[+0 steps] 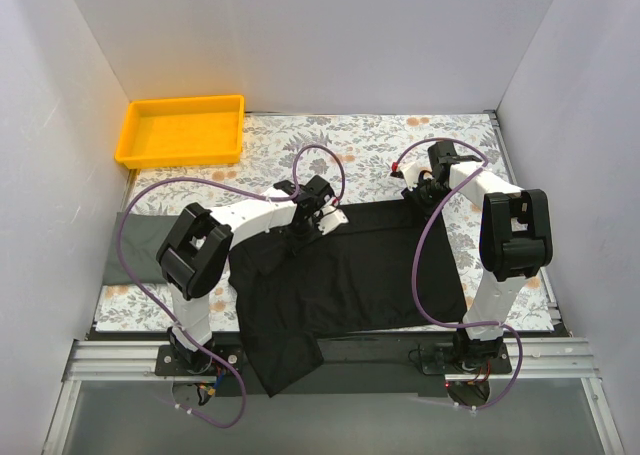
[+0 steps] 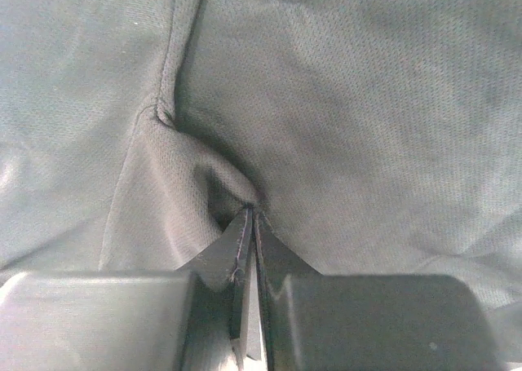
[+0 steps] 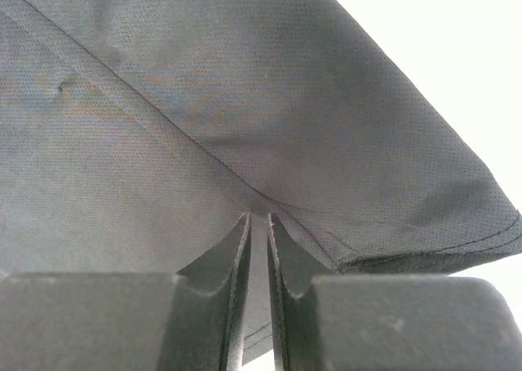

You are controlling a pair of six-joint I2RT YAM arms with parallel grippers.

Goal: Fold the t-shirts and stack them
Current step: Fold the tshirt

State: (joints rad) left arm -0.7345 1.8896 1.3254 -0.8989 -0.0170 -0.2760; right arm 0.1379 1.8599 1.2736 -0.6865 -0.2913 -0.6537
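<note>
A black t-shirt lies spread across the middle of the table. One part hangs over the near edge by the left arm's base. My left gripper is at the shirt's far edge, left of middle. In the left wrist view it is shut on a pinched fold of the cloth. My right gripper is at the shirt's far right corner. In the right wrist view it is shut on the cloth near a hemmed edge, and the cloth lies beneath the fingers.
A yellow tray stands at the back left. A dark grey cloth lies at the table's left edge, partly under the left arm. The table has a floral cover. White walls close in the back and both sides.
</note>
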